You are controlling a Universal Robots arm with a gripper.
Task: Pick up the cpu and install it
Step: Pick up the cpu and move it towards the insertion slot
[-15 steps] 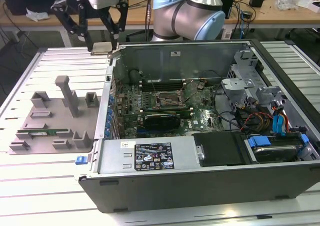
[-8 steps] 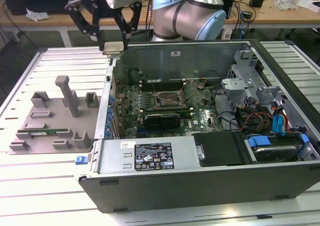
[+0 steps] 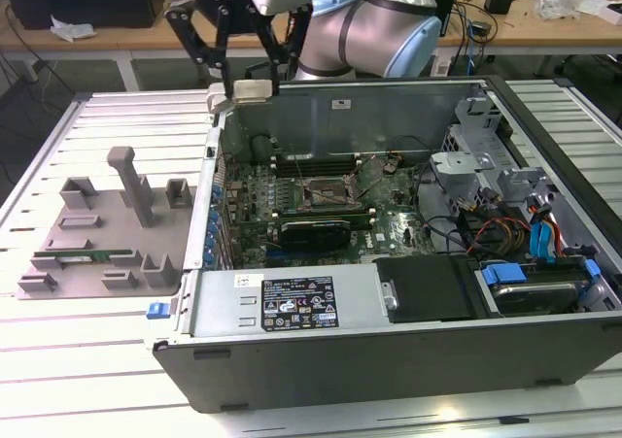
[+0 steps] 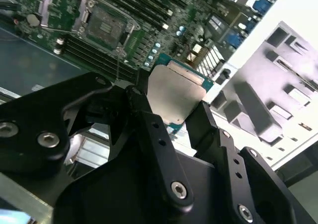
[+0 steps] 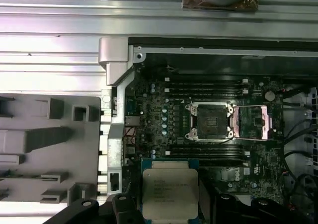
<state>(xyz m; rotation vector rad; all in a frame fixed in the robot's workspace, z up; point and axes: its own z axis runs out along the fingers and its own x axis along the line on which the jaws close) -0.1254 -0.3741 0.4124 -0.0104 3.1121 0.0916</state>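
My gripper [image 3: 251, 81] is shut on the cpu [image 3: 252, 91], a small flat silvery square, and holds it in the air above the far corner of the open computer case [image 3: 389, 360], on the exterior view's left. Both wrist views show the cpu [image 4: 175, 96] [image 5: 169, 191] clamped by its edges between the black fingers [image 4: 144, 102]. The open black-framed socket [image 3: 328, 193] [image 5: 210, 122] [image 4: 104, 25] lies on the green motherboard [image 3: 292, 200], lower than the gripper and further toward the exterior view's right. Its metal lid [image 5: 253, 122] is folded back.
A grey fixture tray [image 3: 107, 234] with upright blocks sits on the slatted table at the exterior view's left, with a green memory stick [image 3: 83, 256] lying in it. Case walls, a drive cage [image 3: 486, 166], cables [image 3: 505, 234] and a power supply [image 3: 292, 302] surround the motherboard.
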